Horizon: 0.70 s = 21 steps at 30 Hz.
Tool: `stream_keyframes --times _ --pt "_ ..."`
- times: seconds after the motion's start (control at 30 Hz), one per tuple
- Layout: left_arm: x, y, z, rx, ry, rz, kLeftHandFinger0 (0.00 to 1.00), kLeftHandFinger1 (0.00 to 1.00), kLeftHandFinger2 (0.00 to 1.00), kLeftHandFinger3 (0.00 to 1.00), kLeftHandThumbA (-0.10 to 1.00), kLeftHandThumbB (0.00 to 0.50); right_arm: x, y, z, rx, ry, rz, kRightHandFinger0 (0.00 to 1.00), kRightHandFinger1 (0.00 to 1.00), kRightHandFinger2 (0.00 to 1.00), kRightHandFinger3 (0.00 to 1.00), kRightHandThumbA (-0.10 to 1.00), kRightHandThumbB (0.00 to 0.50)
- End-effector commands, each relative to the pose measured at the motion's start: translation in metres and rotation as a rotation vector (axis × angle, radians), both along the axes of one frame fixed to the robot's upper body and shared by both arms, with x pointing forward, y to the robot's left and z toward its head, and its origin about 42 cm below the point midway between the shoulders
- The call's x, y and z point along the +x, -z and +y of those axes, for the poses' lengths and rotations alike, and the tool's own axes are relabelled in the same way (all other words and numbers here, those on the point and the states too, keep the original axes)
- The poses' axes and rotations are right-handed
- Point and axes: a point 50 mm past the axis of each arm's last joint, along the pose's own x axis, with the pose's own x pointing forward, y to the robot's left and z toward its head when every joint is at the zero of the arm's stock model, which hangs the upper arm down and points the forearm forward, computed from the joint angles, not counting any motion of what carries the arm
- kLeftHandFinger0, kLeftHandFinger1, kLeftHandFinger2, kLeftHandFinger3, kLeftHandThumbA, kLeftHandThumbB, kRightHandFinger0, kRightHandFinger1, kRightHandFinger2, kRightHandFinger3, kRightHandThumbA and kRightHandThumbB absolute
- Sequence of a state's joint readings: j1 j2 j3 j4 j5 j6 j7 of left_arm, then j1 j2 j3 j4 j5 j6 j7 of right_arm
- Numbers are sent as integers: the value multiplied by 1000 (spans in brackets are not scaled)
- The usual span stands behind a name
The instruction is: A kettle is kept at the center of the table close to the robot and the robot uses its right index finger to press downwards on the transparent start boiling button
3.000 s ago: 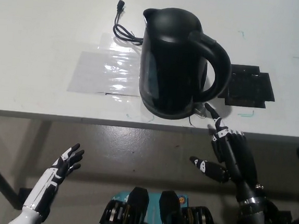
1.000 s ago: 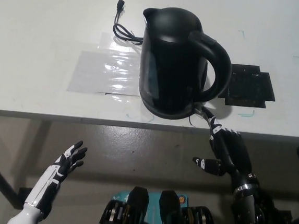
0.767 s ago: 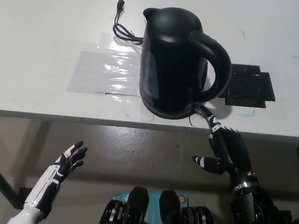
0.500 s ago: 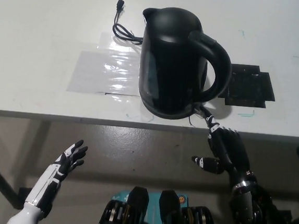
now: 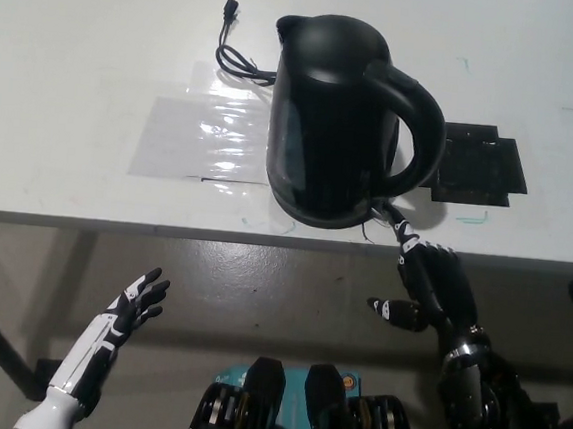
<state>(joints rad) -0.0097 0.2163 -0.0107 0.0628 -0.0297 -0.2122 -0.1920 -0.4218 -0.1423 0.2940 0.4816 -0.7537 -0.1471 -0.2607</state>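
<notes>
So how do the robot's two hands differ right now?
The right hand is black, with one finger stretched to the base of the kettle at the table edge. The left hand is white, open, idle below the table at lower left. Both hold nothing.

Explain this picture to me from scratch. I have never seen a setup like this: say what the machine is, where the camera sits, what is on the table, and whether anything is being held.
This is one picture, taken by a camera on a humanoid robot's head, looking steeply down at a white table.

The robot has two arms with fingered hands. The white left hand rests at the lower left, below the table edge, fingers apart, holding nothing. The black right hand reaches up from the lower right, with one finger extended to the foot of the handle of a black electric kettle, where its start button should be; the button itself is too small to make out.

Also on the table: a black power cord behind the kettle, a clear plastic sheet to its left, and a flat black pad to its right.

Neither hand holds anything.
</notes>
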Motion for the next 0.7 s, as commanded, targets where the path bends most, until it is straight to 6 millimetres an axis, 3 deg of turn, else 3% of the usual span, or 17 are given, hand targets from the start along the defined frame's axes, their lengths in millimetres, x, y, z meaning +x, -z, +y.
stream_keyframes --times 0.0,0.1,0.23,0.33,0.5,0.53,0.57,0.6,0.63,0.67 --pt "5 -17 3 8 22 -76 1000 1000 1000 1000 1000 316 0 -29 1 75 -29 -112 0 0 0 1000 1000 303" --pt "6 -16 4 5 22 -75 1000 1000 1000 1000 1000 311 -12 -47 5 144 -73 -200 0 0 0 1000 1000 285" --pt "5 -15 4 13 15 -72 1000 1000 1000 1000 1000 328 -36 -72 13 195 -142 -255 0 0 0 1000 1000 320" --pt "4 -15 3 13 17 -68 1000 1000 1000 1000 1000 331 -52 -80 16 200 -160 -274 0 0 0 1000 1000 350" --pt "3 -14 3 15 21 -66 1000 1000 1000 1000 1000 327 -72 -85 15 214 -202 -300 0 16 39 1000 1000 338" --pt "3 -13 4 15 21 -64 1000 1000 1000 1000 1000 325 -79 -84 13 240 -225 -309 23 108 154 1000 1000 330" --pt "4 -14 3 15 23 -66 1000 1000 1000 1000 1000 325 -81 -83 11 257 -232 -311 22 128 174 1000 1000 331" --pt "6 -15 3 16 25 -70 1000 1000 1000 1000 1000 323 -85 -83 8 292 -247 -311 126 248 374 1000 1000 352" --pt "7 -16 3 16 28 -73 1000 1000 1000 1000 1000 321 -91 -81 5 358 -296 -296 409 467 596 1000 1000 351" --pt "7 -15 3 14 29 -72 1000 1000 1000 1000 1000 324 -94 -81 4 370 -308 -288 559 633 797 1000 1000 366"
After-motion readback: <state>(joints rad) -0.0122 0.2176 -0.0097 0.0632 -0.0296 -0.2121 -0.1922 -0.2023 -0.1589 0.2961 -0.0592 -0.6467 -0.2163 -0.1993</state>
